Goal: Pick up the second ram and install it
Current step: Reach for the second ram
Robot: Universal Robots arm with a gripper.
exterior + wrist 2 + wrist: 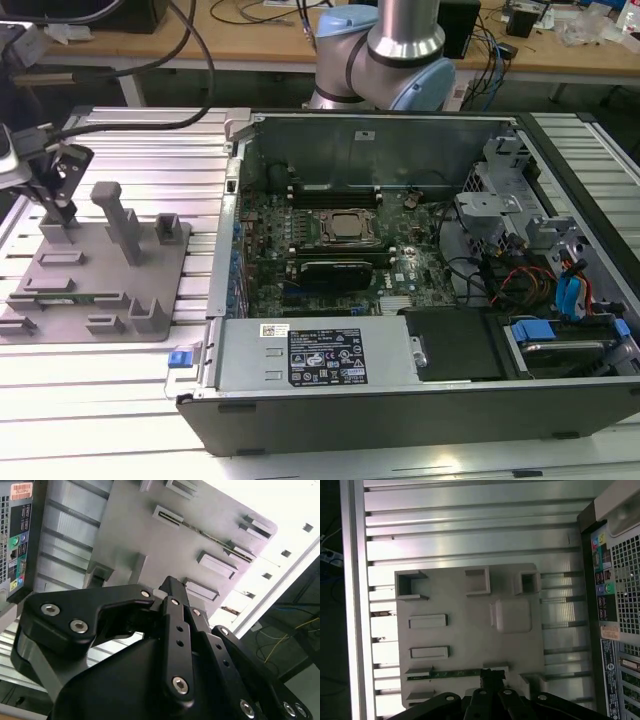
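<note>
The second ram (76, 297) is a thin green stick lying on edge in a slot of the grey fixture plate (100, 320), at the exterior view's left. In the first wrist view the ram (452, 673) runs along the plate (470, 645), and one end reaches my fingertips. My gripper (64, 212) hangs above the plate's far corner, over a short grey post. Its black fingers meet at the tips (492, 672) and look shut, with nothing between them. The second wrist view looks past the back of the gripper (170, 583) down onto the plate.
An open computer case (230, 330) stands right of the plate, its motherboard (340, 240) and silver processor (349, 226) exposed. Grey posts (122, 220) and blocks rise from the plate. Ribbed aluminium table (470, 525) surrounds it. Black cables (150, 110) hang behind.
</note>
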